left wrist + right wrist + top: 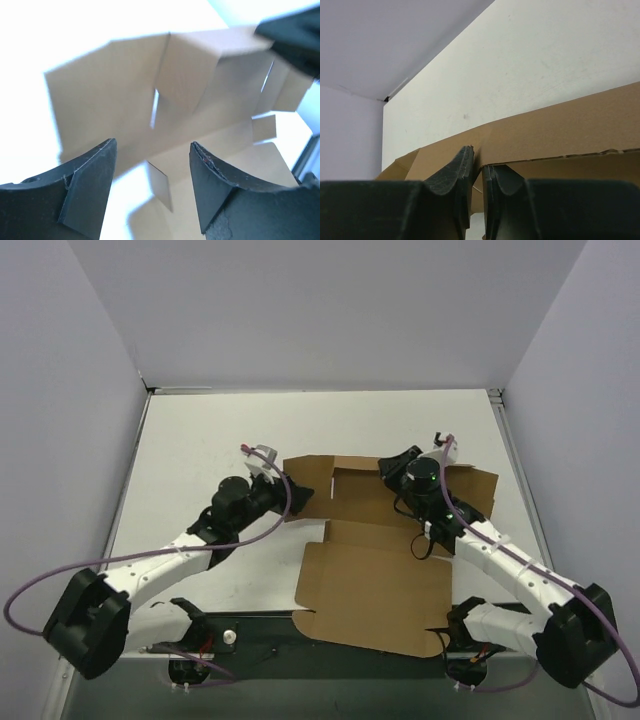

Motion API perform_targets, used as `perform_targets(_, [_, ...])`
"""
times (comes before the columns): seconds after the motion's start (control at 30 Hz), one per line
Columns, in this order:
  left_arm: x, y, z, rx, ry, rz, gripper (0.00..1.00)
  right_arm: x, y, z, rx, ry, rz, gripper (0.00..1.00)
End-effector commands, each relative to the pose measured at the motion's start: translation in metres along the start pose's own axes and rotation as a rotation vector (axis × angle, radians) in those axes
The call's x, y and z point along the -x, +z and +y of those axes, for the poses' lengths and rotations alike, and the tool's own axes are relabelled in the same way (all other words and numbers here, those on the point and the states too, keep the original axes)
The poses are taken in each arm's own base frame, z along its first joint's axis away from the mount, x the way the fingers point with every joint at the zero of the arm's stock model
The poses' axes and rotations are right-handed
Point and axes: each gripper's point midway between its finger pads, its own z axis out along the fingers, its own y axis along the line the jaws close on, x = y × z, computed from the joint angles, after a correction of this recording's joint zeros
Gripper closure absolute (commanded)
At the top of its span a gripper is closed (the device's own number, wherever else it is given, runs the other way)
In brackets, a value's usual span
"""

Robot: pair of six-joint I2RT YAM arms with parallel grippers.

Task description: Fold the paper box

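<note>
At six o'clock on the flat white desk (200, 440), nearest my bases, lay the widest panel of the plain brown, die-cut cardboard paper box (375, 590). It was flat, and its near edge reached over the dark strip (260, 640) along the desk's front. Beyond that panel, toward twelve o'clock, the rest of the paper box was half raised into a shallow tray. Its walls stood partly upright, and loose flaps stuck out at nine and three o'clock.

My left pincer (296, 498) stood at the tray's nine o'clock side, just beside the left flap. Its two black fingers (90, 185) were spread wide with nothing between them. Through the gap I saw a side flap and a folded wall, blurred. I could not tell whether the tips touched the cardboard.

My right pincer (392, 472) sat over the tray near its far wall, toward twelve o'clock. Its black fingers (465, 170) were pressed almost together, pinching a thin upright edge of cardboard. Just past the tips ran a long cardboard wall, tilted across my wrist view. Behind it the bare desk stretched to its far edge, where the pale grey walls (330, 310) rose at twelve o'clock.
</note>
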Motion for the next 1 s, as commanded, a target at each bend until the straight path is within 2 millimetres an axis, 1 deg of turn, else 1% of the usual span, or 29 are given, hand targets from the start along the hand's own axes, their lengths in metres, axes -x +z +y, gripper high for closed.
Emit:
perform_targets(0.0, [0.018, -0.037, 0.021, 0.07, -0.017, 0.029, 0.3, 0.0, 0.02, 0.047, 0.155, -0.106, -0.016, 1.0])
perform_targets(0.03, [0.026, -0.041, 0.024, 0.079, -0.016, 0.02, 0.3, -0.001, 0.023, 0.053, 0.174, -0.108, -0.012, 1.0])
perform_targets(0.07, [0.043, -0.05, 0.029, 0.087, -0.018, -0.011, 0.3, 0.001, 0.026, 0.063, 0.21, -0.102, -0.017, 1.0])
perform_targets(0.13, [0.058, -0.059, 0.032, 0.09, -0.03, -0.013, 0.29, 0.0, 0.036, 0.077, 0.251, -0.126, -0.015, 1.0])
perform_targets(0.17, [0.069, -0.066, 0.038, 0.094, -0.04, -0.031, 0.29, 0.002, 0.037, 0.088, 0.291, -0.121, -0.013, 1.0])
perform_targets(0.2, [0.072, -0.069, 0.04, 0.097, -0.05, -0.027, 0.29, -0.002, 0.045, 0.089, 0.294, -0.138, -0.008, 1.0])
perform_targets(0.23, [0.081, -0.073, 0.042, 0.099, -0.045, -0.045, 0.29, 0.004, 0.048, 0.099, 0.319, -0.136, -0.02, 1.0])
perform_targets(0.27, [0.086, -0.077, 0.043, 0.097, -0.041, -0.056, 0.29, 0.009, 0.051, 0.104, 0.338, -0.127, -0.037, 1.0])
perform_targets(0.3, [0.086, -0.079, 0.044, 0.101, -0.029, -0.05, 0.29, 0.005, 0.056, 0.107, 0.363, -0.135, -0.021, 1.0])
perform_targets(0.37, [0.083, -0.08, 0.05, 0.127, -0.027, -0.037, 0.29, 0.011, 0.058, 0.118, 0.41, -0.141, -0.044, 1.0])
perform_targets(0.43, [0.072, -0.079, 0.055, 0.14, -0.042, -0.006, 0.3, 0.008, 0.064, 0.12, 0.435, -0.171, -0.057, 1.0])
perform_targets(0.47, [0.07, -0.079, 0.054, 0.137, -0.057, -0.006, 0.3, 0.013, 0.066, 0.122, 0.442, -0.162, -0.074, 1.0])
perform_targets(0.5, [0.069, -0.077, 0.05, 0.12, -0.058, -0.012, 0.3, 0.004, 0.068, 0.125, 0.481, -0.166, -0.037, 1.0])
perform_targets(0.57, [0.059, -0.075, 0.046, 0.113, -0.066, -0.003, 0.31, 0.001, 0.072, 0.127, 0.505, -0.16, -0.039, 1.0])
perform_targets(0.6, [0.047, -0.071, 0.032, 0.082, -0.054, 0.025, 0.31, -0.001, 0.072, 0.129, 0.523, -0.169, -0.036, 1.0])
perform_targets(0.63, [0.038, -0.068, 0.033, 0.11, -0.045, 0.037, 0.31, -0.002, 0.071, 0.131, 0.535, -0.182, -0.043, 1.0])
perform_targets(0.67, [0.027, -0.066, 0.028, 0.11, -0.04, 0.063, 0.31, -0.005, 0.074, 0.128, 0.531, -0.188, -0.04, 1.0])
perform_targets(0.7, [0.011, -0.062, 0.007, 0.056, -0.029, 0.105, 0.31, -0.007, 0.075, 0.128, 0.535, -0.188, -0.04, 1.0])
perform_targets(0.73, [0.0, -0.058, 0.003, 0.054, -0.03, 0.126, 0.32, -0.008, 0.075, 0.127, 0.538, -0.185, -0.043, 1.0])
perform_targets(0.77, [-0.014, -0.057, -0.003, 0.042, -0.053, 0.141, 0.33, -0.011, 0.077, 0.122, 0.525, -0.186, -0.037, 1.0])
perform_targets(0.83, [-0.035, -0.055, -0.015, 0.029, -0.061, 0.166, 0.35, -0.011, 0.076, 0.116, 0.508, -0.186, -0.049, 1.0])
perform_targets(0.9, [-0.054, -0.054, -0.018, 0.016, -0.102, 0.183, 0.37, -0.014, 0.073, 0.106, 0.484, -0.187, -0.048, 1.0])
perform_targets(0.93, [-0.067, -0.054, -0.026, -0.009, -0.107, 0.215, 0.38, -0.017, 0.071, 0.103, 0.475, -0.193, -0.047, 1.0])
perform_targets(0.97, [-0.07, -0.051, -0.033, -0.032, -0.12, 0.211, 0.39, -0.015, 0.069, 0.102, 0.471, -0.194, -0.051, 1.0])
